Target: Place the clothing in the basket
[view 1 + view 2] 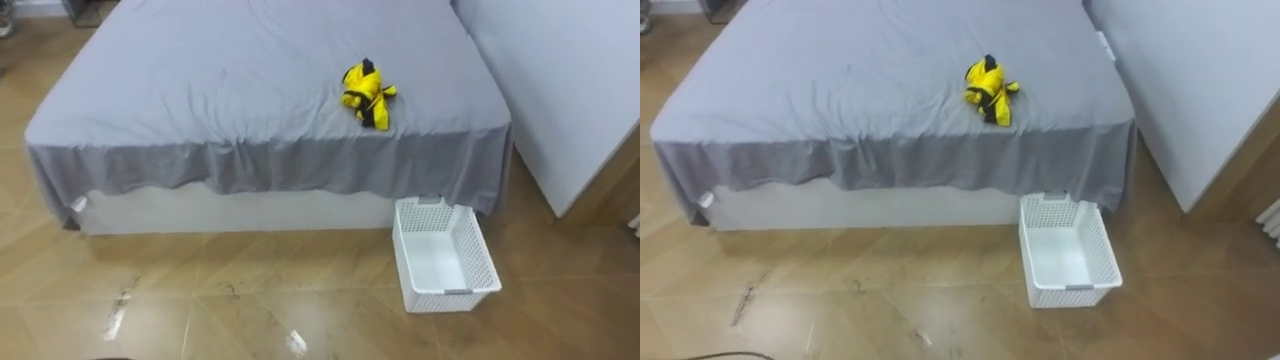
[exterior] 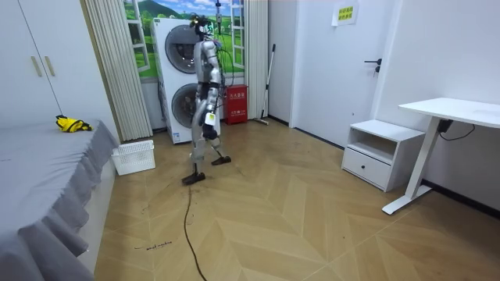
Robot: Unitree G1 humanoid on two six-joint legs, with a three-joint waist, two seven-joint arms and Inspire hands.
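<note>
A crumpled yellow and black garment (image 1: 367, 95) (image 1: 988, 88) lies on the grey bed sheet (image 1: 200, 80) near the bed's foot edge, toward the right. On the wooden floor below and a little right of it stands a white perforated basket (image 1: 481, 262) (image 1: 1103, 250), with nothing inside, close against the bed's corner. In the room view I stand a couple of metres from the bed, facing it, with the garment (image 2: 70, 123) and basket (image 2: 133, 156) on the room view's left. My left hand (image 2: 209, 120) hangs by my hip.
A white cabinet side (image 1: 570, 80) rises right of the bed, beside the basket. Wooden floor (image 1: 250, 300) lies between me and the bed. Behind me are stacked washing machines (image 2: 176, 78); a nightstand (image 2: 383, 152) and a white desk (image 2: 461, 109) stand on the room view's right.
</note>
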